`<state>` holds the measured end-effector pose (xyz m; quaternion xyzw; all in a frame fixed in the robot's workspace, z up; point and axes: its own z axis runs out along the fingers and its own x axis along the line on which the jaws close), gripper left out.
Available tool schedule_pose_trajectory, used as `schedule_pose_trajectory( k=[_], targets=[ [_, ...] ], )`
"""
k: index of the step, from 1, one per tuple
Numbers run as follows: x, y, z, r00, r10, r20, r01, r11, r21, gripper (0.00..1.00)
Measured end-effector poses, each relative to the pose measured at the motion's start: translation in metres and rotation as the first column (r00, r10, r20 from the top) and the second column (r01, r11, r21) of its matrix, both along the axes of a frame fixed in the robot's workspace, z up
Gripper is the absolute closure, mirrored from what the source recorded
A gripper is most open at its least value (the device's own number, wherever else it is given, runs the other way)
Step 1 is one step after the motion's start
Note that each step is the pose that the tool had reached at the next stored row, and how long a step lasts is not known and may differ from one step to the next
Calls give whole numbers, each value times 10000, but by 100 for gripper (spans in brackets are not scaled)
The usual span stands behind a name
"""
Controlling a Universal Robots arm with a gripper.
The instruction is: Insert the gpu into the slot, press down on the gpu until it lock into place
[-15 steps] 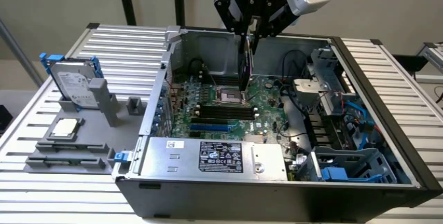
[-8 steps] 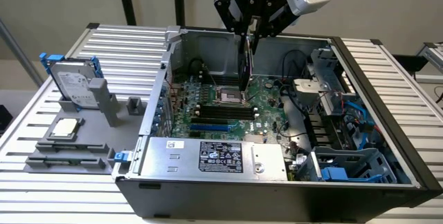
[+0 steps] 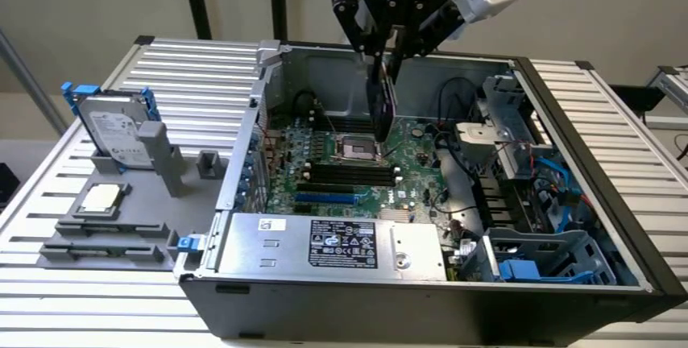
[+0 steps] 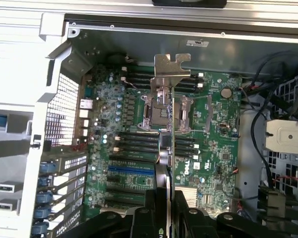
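I have the end effector (image 3: 388, 51) closed on the graphics card (image 3: 382, 102), gripping it by its top edge. The card hangs upright inside the open computer case (image 3: 602, 227), which sits on the slatted surface (image 3: 193, 82). In the exterior view its lower end is over the processor socket (image 3: 358, 149) and clear of the board.

In the wrist view I see the end effector (image 4: 165, 210) clamped on the graphics card (image 4: 167, 148) edge-on, a thin dark line with its metal bracket (image 4: 170, 68) at the far end. That line crosses the socket and the black memory slots (image 4: 139, 141).

The blue slot (image 3: 325, 199) lies bare on the board, nearer the grey power supply box (image 3: 333, 243) and towards the exterior view's left of the card. In the wrist view the blue slot (image 4: 131, 170) sits off to one side of the card's edge, not under it.

On the surface outside the case, a hard drive (image 3: 113, 134) stands in a grey holder.
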<state>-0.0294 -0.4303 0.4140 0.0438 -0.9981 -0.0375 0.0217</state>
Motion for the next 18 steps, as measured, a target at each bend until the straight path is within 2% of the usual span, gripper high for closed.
schedule_pose_trajectory(
  k=[4, 9, 14, 18],
  targets=[
    [0, 0, -1, 9974, 720, 0, -720, 9974, 0, 74],
    [0, 0, -4, 9866, 1634, 0, -1634, 9866, 0, 74],
    [0, 0, -6, 9678, 2518, 0, -2518, 9678, -1, 74],
    [0, 0, -11, 9471, 3208, 0, -3208, 9471, 0, 74]
  ],
)
